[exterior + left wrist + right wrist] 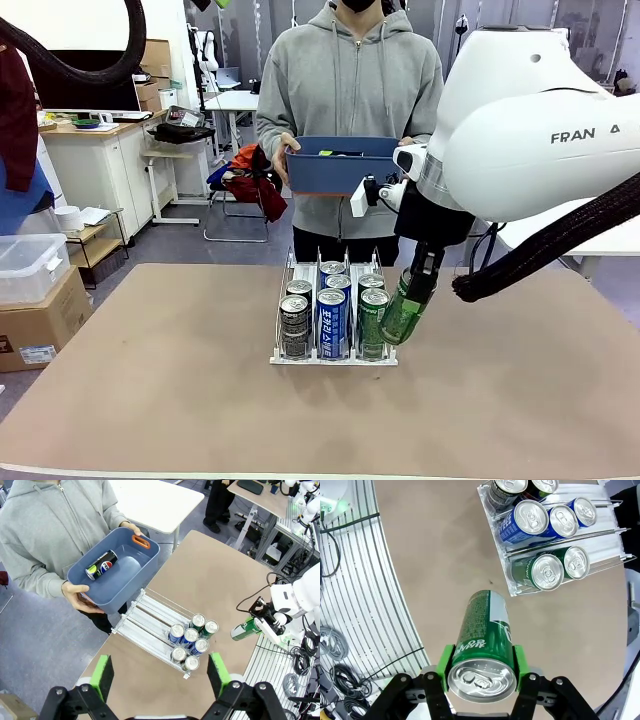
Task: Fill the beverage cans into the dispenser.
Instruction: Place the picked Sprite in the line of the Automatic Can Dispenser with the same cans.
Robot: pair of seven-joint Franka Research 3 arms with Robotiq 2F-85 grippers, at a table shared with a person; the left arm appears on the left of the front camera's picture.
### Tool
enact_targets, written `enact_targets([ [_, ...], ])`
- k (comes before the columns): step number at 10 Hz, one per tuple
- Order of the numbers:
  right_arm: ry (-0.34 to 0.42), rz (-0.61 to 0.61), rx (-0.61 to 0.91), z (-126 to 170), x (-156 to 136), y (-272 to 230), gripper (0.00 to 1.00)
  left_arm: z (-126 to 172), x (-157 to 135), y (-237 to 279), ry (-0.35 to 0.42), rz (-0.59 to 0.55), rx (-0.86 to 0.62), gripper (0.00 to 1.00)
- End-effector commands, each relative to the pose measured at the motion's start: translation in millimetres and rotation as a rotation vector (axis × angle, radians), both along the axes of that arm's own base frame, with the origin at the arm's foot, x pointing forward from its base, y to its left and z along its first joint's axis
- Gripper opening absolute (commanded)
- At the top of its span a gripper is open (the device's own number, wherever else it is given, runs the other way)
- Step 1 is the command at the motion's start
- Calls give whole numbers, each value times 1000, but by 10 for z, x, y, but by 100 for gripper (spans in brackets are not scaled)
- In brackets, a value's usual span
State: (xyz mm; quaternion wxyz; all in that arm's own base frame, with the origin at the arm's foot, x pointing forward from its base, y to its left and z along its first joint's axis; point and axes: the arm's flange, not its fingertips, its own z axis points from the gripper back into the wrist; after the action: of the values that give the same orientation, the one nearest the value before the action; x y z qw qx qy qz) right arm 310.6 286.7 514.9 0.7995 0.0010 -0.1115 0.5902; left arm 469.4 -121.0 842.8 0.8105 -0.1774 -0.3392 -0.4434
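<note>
Right gripper (pixel 481 667) pinches a green can (pixel 485 625) at the dispenser's (pixel 300 359) three o'clock; left gripper (pixel 159 675) is spread wide. Stand it straight, then set it behind the racked green cans (pixel 373 322).

Between the right gripper's (pixel 482 664) jaws a green aluminium can (pixel 485 625) fills the gap; under them bare brown tabletop (pixel 435 555) lies open; just beside, seven upright cans (pixel 331 322) block the clear wire-divided rack's (pixel 147 615) near end; its far lane halves are free.

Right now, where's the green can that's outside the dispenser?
Front view: the right end effector holds the green can tilted, just right of the dispenser.
</note>
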Motion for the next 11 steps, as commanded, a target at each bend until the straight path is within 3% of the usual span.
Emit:
enact_targets([
  [1, 1, 2, 22, -34, 24, 59, 58, 26, 5, 15, 4, -5, 0, 100],
  [5, 74, 20, 63, -271, 209, 188, 58, 26, 5, 15, 4, -5, 0, 100],
  [11, 72, -89, 81, -489, 510, 187, 58, 26, 5, 15, 4, -5, 0, 100],
])
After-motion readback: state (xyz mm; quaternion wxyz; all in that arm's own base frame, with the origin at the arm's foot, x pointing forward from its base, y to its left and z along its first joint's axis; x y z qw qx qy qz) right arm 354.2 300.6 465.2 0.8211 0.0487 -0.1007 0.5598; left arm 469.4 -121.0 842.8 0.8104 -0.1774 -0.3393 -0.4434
